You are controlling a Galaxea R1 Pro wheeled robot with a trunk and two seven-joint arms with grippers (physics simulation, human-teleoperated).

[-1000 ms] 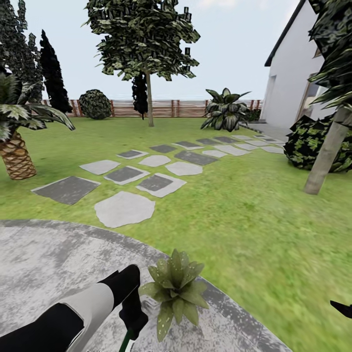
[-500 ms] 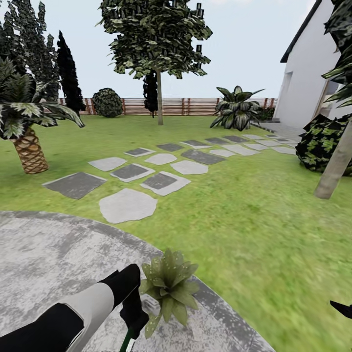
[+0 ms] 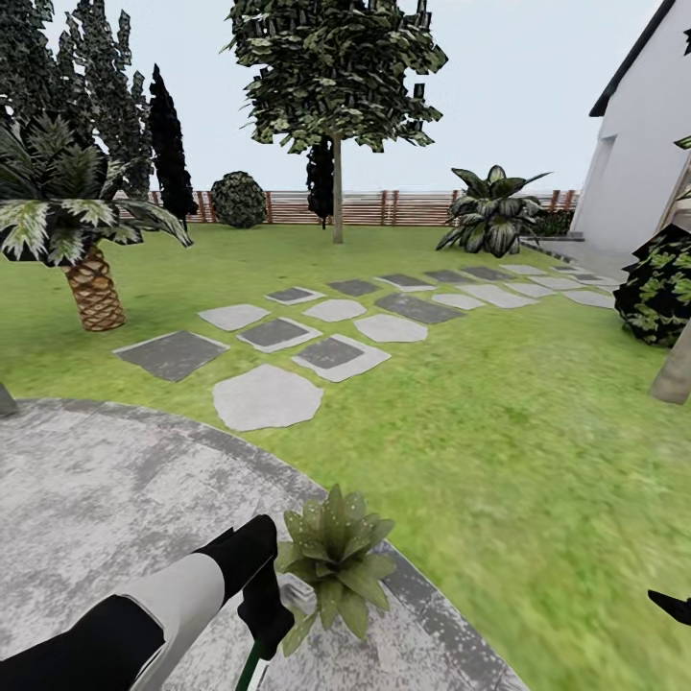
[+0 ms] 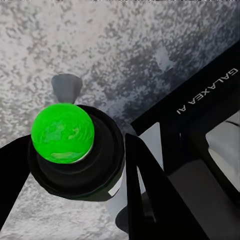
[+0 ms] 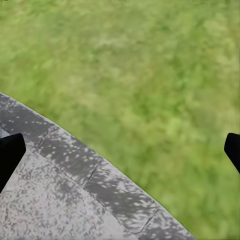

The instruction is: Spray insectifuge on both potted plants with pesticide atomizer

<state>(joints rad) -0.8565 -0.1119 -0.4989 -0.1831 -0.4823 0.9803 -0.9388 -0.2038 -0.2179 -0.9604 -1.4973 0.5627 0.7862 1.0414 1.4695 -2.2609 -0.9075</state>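
One potted plant (image 3: 334,561), a low rosette of pointed olive-green leaves, sits near the rim of the grey round patio (image 3: 96,499). My left gripper (image 3: 264,619) hangs just beside its leaves, shut on the pesticide atomizer (image 3: 251,664), whose green lower end shows at the frame's bottom. In the left wrist view the atomizer's bright green round top and dark collar (image 4: 62,132) sit between the black fingers of the left gripper (image 4: 75,170). My right gripper (image 5: 120,150) is open over the patio edge and lawn, with nothing between its fingertips (image 5: 9,150). Its tip (image 3: 672,607) pokes in low on the right.
Stepping stones (image 3: 267,395) lead across the lawn (image 3: 537,461) toward a white house (image 3: 643,173). A palm (image 3: 91,278) stands left, a dark bush (image 3: 662,288) and a trunk (image 3: 677,369) right. An agave (image 3: 494,213) and wooden fence (image 3: 403,206) close the back.
The whole scene has slid rightward in the picture, so the camera has turned left. Both arms keep their places in the view, and the atomizer stays in the left gripper.
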